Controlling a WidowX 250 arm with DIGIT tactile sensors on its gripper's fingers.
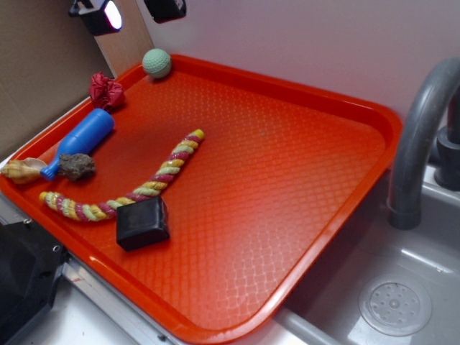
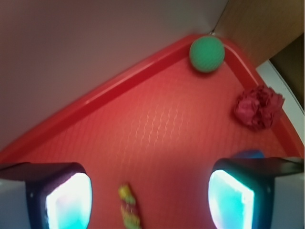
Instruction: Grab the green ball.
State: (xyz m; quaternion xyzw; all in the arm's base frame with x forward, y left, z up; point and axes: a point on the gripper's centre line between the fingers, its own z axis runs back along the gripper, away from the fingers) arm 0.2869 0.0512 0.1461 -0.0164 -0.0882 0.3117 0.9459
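green ball [image 1: 157, 63] in tray [image 1: 316, 100] corner, claw [image 2: 150, 198] open, apart

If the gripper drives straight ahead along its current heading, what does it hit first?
Probably bare tray floor. The gripper, jaws open, has nothing between them. The green ball sits farther on in the corner, right of centre. Depth is unclear.

No readable text, label, brand, number or sign appears on anything.
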